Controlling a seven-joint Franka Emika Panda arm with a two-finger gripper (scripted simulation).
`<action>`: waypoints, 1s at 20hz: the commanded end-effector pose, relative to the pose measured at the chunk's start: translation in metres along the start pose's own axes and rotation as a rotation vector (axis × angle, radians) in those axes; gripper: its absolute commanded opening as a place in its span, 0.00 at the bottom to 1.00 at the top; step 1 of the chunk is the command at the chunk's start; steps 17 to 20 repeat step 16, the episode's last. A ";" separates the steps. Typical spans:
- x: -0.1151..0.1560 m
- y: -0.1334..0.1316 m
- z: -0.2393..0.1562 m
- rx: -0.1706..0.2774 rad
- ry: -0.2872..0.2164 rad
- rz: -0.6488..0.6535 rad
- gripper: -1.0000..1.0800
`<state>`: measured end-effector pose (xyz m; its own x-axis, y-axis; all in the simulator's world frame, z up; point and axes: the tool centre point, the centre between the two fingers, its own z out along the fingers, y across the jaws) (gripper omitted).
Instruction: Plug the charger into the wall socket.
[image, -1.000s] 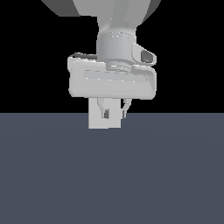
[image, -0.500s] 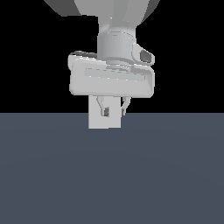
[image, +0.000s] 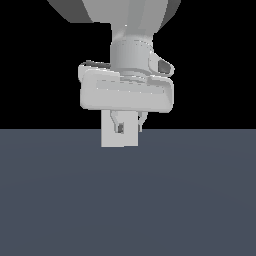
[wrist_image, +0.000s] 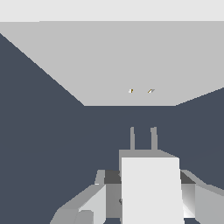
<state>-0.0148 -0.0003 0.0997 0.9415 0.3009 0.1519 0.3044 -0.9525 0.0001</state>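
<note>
Nearest in the wrist view, the charger (wrist_image: 151, 192) is seen as a plain off-white box clamped between the gripper (wrist_image: 144, 197), its fingers (wrist_image: 85, 203) closed against the box's two sides. Two thin prongs (wrist_image: 143, 139) stand out from the charger's far face, pointing ahead toward twelve o'clock. Beyond the prongs a strip of dark blue-grey table (wrist_image: 43, 131) is visible, so the prongs are judged to be still apart from anything. Farther on, the wall socket (wrist_image: 131, 61) is seen as a broad pale plate, with two tiny yellowish holes (wrist_image: 140, 91) near its centre. The holes lie almost straight ahead of the prongs, slightly toward eleven o'clock.

In the exterior view, the wall socket (image: 119, 136) is partly hidden behind the gripper (image: 130, 122), and the charger cannot be made out.

The pick-up is judged complete and the alignment close. The final advance and insertion remain to be done.
</note>
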 end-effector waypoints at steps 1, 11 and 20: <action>0.007 0.000 0.001 0.000 0.000 0.000 0.00; 0.038 0.000 0.006 0.000 0.000 -0.001 0.00; 0.041 0.000 0.006 0.000 0.000 -0.001 0.00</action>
